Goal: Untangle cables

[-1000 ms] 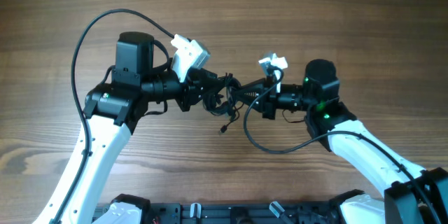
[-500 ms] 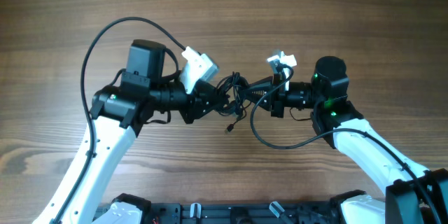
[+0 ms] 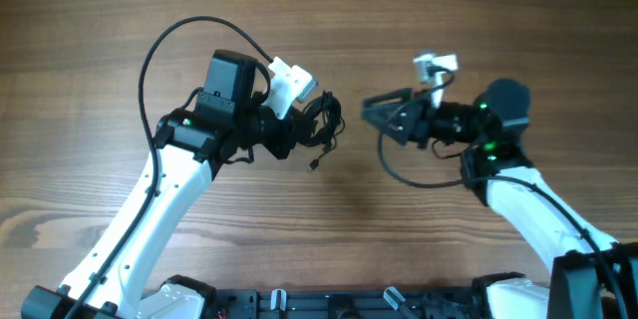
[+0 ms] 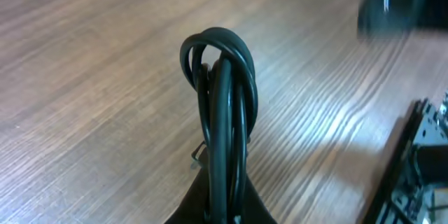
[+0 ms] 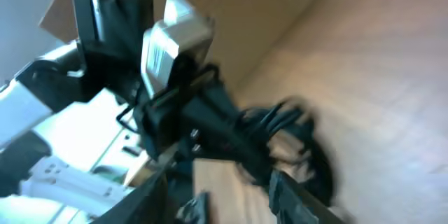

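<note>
The cables (image 3: 325,124) hang as one tangled black bundle from my left gripper (image 3: 302,131), which is shut on them. A small plug end (image 3: 314,164) dangles below the bundle. In the left wrist view the looped cables (image 4: 220,77) rise straight out of my shut gripper (image 4: 221,210). My right gripper (image 3: 370,113) stands open and empty, a short gap to the right of the bundle. The blurred right wrist view shows the cables (image 5: 294,129) beyond my open gripper (image 5: 224,196), held by the left arm.
The right arm's own thicker black cord (image 3: 409,181) loops over the wooden table (image 3: 478,20) below its wrist. The left arm's cord (image 3: 164,45) arcs up at the left. A black rail (image 3: 329,304) runs along the front edge.
The right gripper opened, let go of the cables and drew back to the right. The left gripper closed on the bundle and lowered it slightly.
</note>
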Action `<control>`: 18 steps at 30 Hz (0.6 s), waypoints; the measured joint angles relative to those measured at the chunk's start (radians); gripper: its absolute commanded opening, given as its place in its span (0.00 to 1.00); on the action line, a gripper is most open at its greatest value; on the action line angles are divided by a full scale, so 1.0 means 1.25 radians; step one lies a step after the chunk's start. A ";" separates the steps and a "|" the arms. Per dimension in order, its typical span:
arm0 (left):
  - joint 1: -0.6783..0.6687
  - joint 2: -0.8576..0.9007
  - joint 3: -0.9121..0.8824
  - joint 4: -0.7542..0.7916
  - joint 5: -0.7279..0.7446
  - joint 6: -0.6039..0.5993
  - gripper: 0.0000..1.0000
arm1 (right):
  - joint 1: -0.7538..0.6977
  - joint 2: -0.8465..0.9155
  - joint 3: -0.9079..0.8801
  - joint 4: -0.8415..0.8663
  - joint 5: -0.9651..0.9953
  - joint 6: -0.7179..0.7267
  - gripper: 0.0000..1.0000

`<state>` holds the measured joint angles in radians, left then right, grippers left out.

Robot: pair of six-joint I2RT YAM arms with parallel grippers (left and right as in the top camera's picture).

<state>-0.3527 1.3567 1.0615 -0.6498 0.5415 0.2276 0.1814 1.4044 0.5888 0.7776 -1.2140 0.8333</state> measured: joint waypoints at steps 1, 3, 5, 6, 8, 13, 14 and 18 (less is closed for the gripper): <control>0.000 0.000 0.000 0.005 -0.002 -0.008 0.04 | 0.034 0.000 0.000 -0.022 0.030 0.022 0.47; 0.000 0.000 0.000 0.009 -0.005 -0.027 0.04 | 0.103 0.000 0.000 -0.061 0.134 0.049 0.47; 0.000 0.000 0.000 0.009 -0.005 -0.032 0.04 | 0.155 0.000 0.000 -0.071 0.226 0.055 0.42; 0.000 0.000 0.000 0.009 0.000 -0.035 0.04 | 0.177 0.000 0.000 -0.072 0.275 0.060 0.40; 0.000 0.000 0.000 0.011 0.026 -0.038 0.04 | 0.197 0.000 0.000 -0.072 0.354 0.066 0.38; 0.001 0.000 0.000 0.018 0.078 -0.044 0.04 | 0.201 0.000 0.000 -0.072 0.410 0.068 0.31; 0.002 0.000 0.000 0.019 0.088 -0.044 0.04 | 0.201 0.000 0.000 -0.072 0.418 0.069 0.30; 0.006 0.000 0.000 0.023 0.124 -0.046 0.04 | 0.201 0.000 -0.001 -0.045 0.421 0.069 0.23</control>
<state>-0.3447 1.3571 1.0615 -0.6205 0.6960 0.1696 0.4324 1.4044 0.5880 0.7208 -0.6880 0.9195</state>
